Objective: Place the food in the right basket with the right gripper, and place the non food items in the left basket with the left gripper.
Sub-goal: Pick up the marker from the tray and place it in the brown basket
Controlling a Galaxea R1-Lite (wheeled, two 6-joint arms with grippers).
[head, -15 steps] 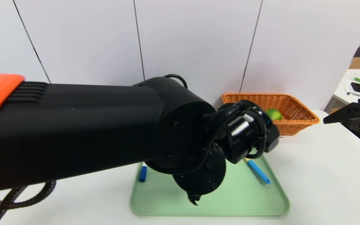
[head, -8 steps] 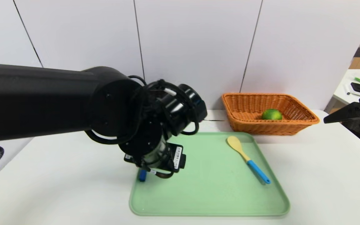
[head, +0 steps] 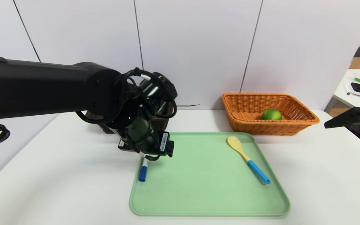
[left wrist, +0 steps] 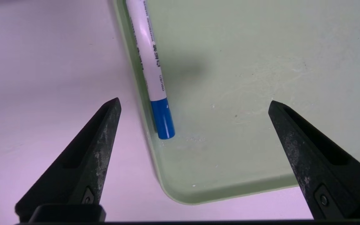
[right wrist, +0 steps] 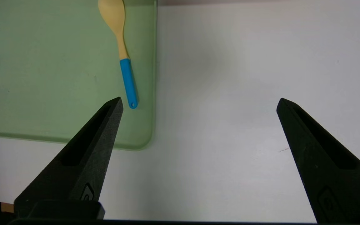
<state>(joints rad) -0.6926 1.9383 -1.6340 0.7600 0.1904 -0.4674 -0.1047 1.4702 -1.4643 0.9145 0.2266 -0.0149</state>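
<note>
A: Marker (left wrist: 150,67)?
B: Upper middle of frame, along tray (left wrist: 261,78) edge, between the spread fingers of left gripper (left wrist: 194,104), untouched
A: Room?
B: Bare tray rightward. Right gripper (right wrist: 198,103) spread, parked

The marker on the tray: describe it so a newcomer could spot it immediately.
On the white table lies a pale green tray. The marker lies along its left rim, under the open left gripper. Unlike the blue-handled wooden spoon opposite, it is a white tube with a blue cap.
</note>
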